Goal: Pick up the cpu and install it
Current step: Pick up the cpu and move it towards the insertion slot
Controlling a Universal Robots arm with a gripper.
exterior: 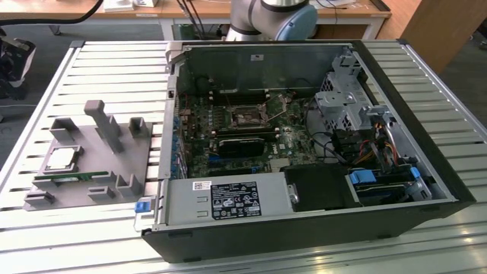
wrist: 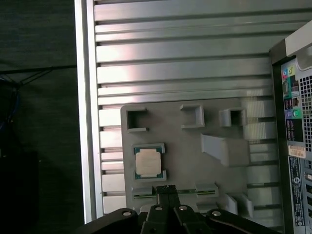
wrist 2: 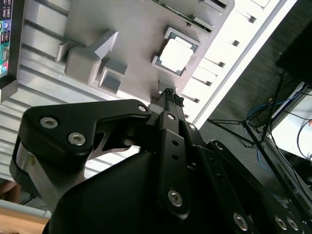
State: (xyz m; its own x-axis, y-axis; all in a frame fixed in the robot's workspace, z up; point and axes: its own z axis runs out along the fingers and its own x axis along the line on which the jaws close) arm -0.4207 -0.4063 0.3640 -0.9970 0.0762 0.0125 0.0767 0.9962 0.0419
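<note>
While the cpu (exterior: 63, 158) lies flat on the grey holder tray (exterior: 90, 153), beside its edge at the exterior view's left, you see the gripper (wrist: 166, 187) near it, fingertips pressed together, holding nothing.

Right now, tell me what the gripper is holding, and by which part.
Nothing is held. In the first wrist view the gripper is shut with nothing between its fingertips. The cpu lies flat on the grey holder, apart from the gripper.
</note>
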